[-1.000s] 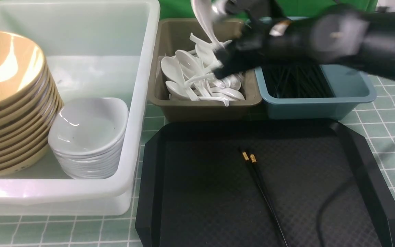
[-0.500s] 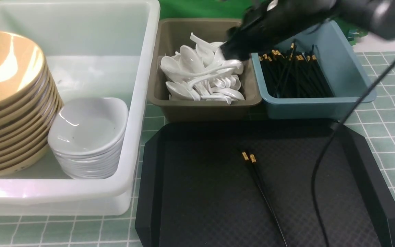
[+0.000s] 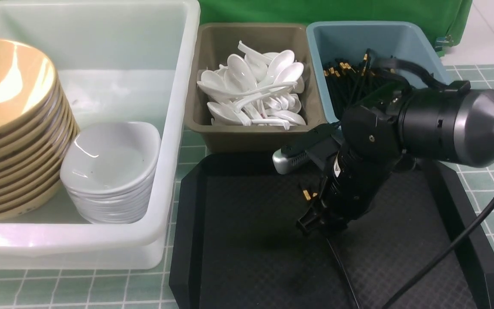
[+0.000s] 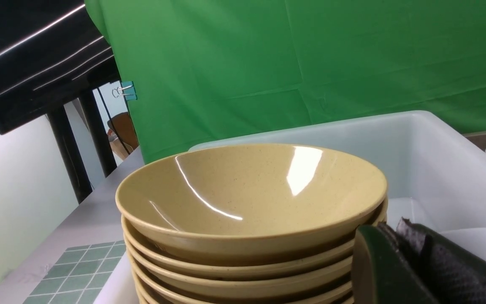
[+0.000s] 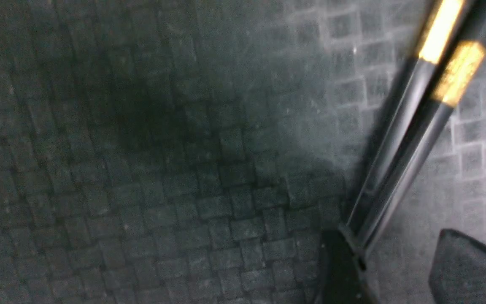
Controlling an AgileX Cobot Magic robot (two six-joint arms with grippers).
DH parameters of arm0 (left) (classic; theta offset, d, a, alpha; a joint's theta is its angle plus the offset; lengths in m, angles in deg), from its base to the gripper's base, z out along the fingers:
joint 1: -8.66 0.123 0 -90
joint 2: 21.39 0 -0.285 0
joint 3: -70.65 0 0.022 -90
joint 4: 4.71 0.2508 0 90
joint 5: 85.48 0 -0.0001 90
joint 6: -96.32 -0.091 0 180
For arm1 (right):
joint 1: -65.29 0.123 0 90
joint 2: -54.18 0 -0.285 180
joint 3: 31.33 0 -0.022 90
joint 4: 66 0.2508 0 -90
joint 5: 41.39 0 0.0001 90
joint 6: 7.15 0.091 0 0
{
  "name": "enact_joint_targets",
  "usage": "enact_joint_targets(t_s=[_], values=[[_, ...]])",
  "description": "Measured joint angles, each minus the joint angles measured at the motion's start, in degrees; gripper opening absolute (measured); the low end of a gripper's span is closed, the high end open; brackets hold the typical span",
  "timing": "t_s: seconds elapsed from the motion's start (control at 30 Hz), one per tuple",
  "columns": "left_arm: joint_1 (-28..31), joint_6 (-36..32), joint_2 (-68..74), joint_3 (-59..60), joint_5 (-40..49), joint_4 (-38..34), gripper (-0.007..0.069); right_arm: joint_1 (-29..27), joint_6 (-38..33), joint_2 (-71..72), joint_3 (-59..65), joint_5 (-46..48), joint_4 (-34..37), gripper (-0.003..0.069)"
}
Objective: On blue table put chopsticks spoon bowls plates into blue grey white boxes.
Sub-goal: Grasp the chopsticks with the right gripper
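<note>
Chopsticks [image 5: 395, 164]: paired, slim, glossy black, gold-banded

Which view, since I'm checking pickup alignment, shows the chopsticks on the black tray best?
The right wrist view: the chopsticks are close up, gold bands clear, beside one end effector finger. The front view shows their gold ends and lower stretch past the right arm. The left wrist view shows none.
</note>
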Motion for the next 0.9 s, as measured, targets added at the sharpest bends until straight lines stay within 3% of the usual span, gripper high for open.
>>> enact_joint_targets(t_s=[0.57,0.77,0.9], values=[[0.00,0.00,0.00,0.00,0.17,0.00,0.0005,0.05,1.58,-3.51,0.69,-1.94,1.69,0.0311],[0.00,0.00,0.00,0.00,0.17,0.00,0.0005,0.05,-3.24,-2.81,0.76,-0.93,3.49,0.0109],[0.00,0.05,0.00,0.00,0.11,0.00,0.0005,0.05,-3.80,-0.01,1.20,-0.88,4.00,0.0100]])
